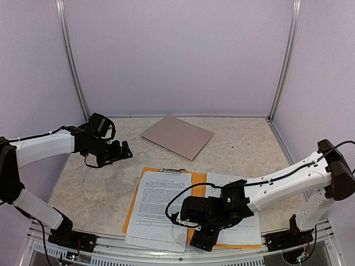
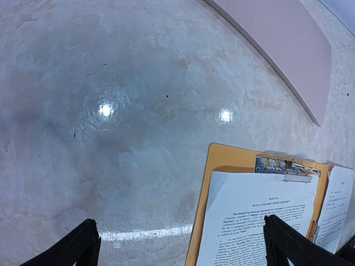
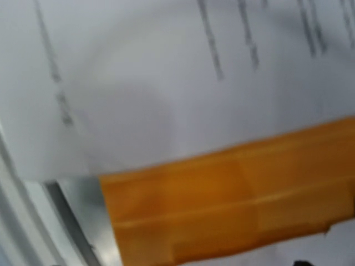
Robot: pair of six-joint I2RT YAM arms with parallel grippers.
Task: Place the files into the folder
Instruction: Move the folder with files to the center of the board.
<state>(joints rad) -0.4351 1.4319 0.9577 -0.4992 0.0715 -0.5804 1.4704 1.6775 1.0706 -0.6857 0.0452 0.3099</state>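
Top external view shows the flat orange plastic folder [image 1: 198, 178] lying open on the pale marbled desk [image 1: 94, 188], close to the near edge and between the two arm bases. Loose white printed sheets [image 1: 158, 202] lie on top of it. One covers the left half and overhangs the folder's near edge. Another rests on the right half and is largely hidden under the white right arm [image 1: 283, 183]. A small metal clip [image 1: 172, 170] sits at the folder's far edge, right at the top of the left sheet. A stiff grey-brown board [image 1: 177, 136] lies farther back, its near corner only a small gap from the folder.

The left jaws hang over bare desk to the left of the folder. In the left wrist view they are spread wide with nothing between them, and the folder [image 2: 222, 160], its clip [image 2: 285, 166] and the sheet [image 2: 255, 216] lie just ahead.

The right jaws are low over the folder's near edge. The right wrist view is blurred, showing only white paper [image 3: 166, 83] and an orange band [image 3: 222, 205] up close, so I cannot tell how far they are open or whether they grip anything.
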